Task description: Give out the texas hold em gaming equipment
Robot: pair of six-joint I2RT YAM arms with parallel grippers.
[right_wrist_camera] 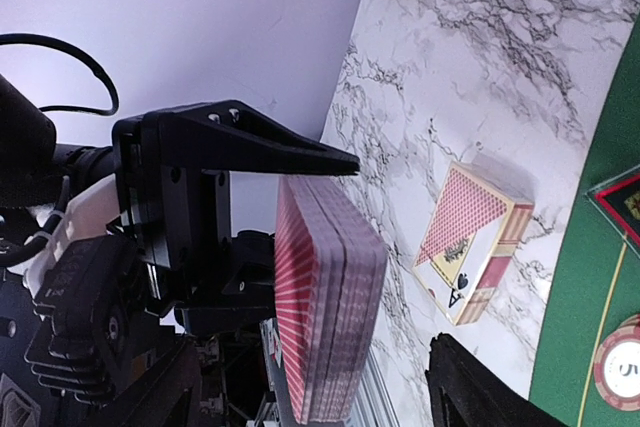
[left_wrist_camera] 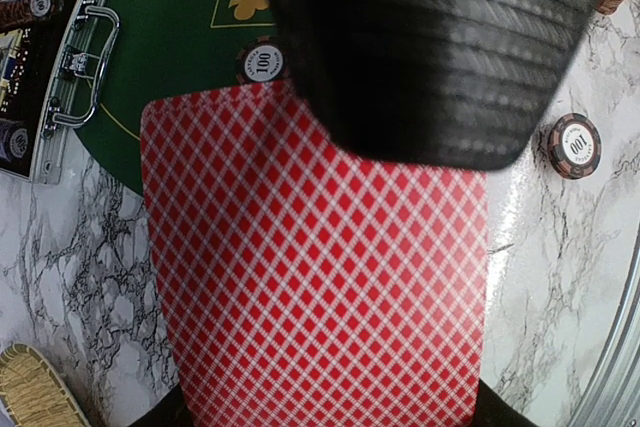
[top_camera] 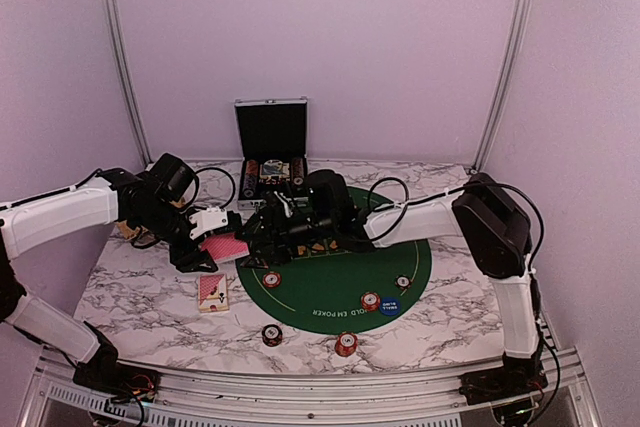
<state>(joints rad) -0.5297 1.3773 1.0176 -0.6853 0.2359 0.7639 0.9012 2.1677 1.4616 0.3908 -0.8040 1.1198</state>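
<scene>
At the 9 o'clock edge of the green mat [top_camera: 335, 265], above the marble counter [top_camera: 140, 297], the left gripper [top_camera: 218, 245] is clenched on one deck of red-backed cards [left_wrist_camera: 310, 277], held clear of the surface. The right gripper [top_camera: 264, 235] faces it with its jaws spread. One black finger [left_wrist_camera: 440, 47] overlaps the deck's far corner in the left wrist view, and the right wrist view shows a gap beside the deck (so nothing is grasped there). One card box [top_camera: 212, 292] lies flat on the counter at 8 o'clock from the mat, apart from both grippers.

Five poker chips show from above. The first chip [top_camera: 272, 280] sits at the mat's 9 o'clock rim, a second chip [top_camera: 403, 282] at 3 o'clock, and a third chip [top_camera: 370, 301] at 5 o'clock. One blue marker disc [top_camera: 389, 306] touches the third chip. Off the mat, a fourth chip [top_camera: 272, 334] lies at 7 o'clock and a fifth chip [top_camera: 346, 344] at 6 o'clock.

One black triangular marker [right_wrist_camera: 618, 202] rests on the mat. One open case [top_camera: 271, 132] stands at 11 o'clock. A corner of one woven tray [left_wrist_camera: 30, 387] shows on the counter.
</scene>
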